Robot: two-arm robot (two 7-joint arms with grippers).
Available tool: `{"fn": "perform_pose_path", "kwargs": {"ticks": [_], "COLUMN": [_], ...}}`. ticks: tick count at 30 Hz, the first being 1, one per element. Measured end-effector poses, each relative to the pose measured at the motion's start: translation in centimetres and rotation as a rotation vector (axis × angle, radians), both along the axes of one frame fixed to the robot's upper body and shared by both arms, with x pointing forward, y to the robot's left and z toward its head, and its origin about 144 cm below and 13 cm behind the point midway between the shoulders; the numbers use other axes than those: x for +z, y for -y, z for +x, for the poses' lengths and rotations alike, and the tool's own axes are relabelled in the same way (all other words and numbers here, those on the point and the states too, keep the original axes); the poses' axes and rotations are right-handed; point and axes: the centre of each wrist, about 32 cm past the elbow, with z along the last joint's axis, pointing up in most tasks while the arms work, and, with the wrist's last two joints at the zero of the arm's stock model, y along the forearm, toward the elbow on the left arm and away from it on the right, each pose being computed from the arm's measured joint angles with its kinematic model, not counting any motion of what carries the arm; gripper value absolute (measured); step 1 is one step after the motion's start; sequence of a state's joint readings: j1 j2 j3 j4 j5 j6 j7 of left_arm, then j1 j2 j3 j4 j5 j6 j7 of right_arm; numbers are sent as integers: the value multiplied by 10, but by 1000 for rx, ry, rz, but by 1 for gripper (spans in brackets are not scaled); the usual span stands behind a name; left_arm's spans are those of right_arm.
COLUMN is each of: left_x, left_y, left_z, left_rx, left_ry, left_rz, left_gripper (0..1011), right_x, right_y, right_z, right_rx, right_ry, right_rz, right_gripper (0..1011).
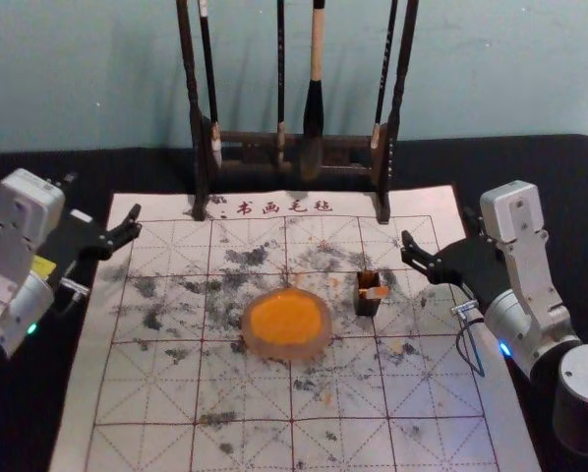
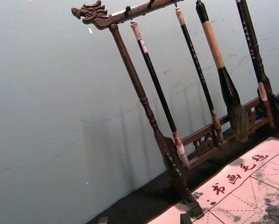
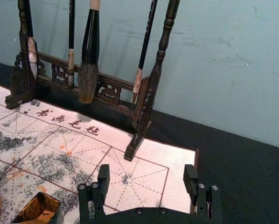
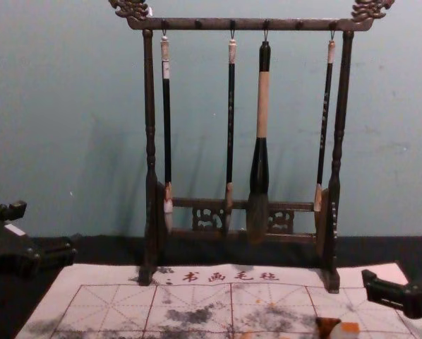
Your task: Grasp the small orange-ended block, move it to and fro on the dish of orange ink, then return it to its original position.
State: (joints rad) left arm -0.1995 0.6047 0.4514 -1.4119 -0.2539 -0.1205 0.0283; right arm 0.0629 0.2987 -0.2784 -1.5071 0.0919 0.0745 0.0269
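Note:
The orange-ended block (image 1: 376, 292) leans in a small dark square holder (image 1: 368, 306), its orange end over the right rim. To their left on the felt mat sits the round dish of orange ink (image 1: 285, 321). My right gripper (image 1: 439, 225) is open and empty, up and to the right of the holder. In the right wrist view my right gripper (image 3: 147, 173) has its fingers wide apart, and the holder (image 3: 38, 206) is partly cut off. My left gripper (image 1: 102, 197) stands open over the mat's far left edge, far from the block; its tips just enter the left wrist view.
A dark wooden rack (image 4: 342, 127) with several hanging brushes stands at the mat's far edge, in front of the wall. The gridded white mat (image 1: 156, 442) has black and orange stains and lies on a black-covered table (image 1: 569, 177).

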Motion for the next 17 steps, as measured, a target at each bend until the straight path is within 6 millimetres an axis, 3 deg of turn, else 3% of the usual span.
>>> {"fn": "perform_pose_path", "kwargs": {"ticks": [17], "left_x": [0], "left_y": [0], "left_z": [0], "left_rx": [0], "left_ry": [0], "left_rz": [0], "left_gripper": [1001], "right_x": [1], "right_y": [0], "right_z": [0], "right_rx": [2], "right_ry": [3], "right_rz": [2], "right_gripper": [1000]}}
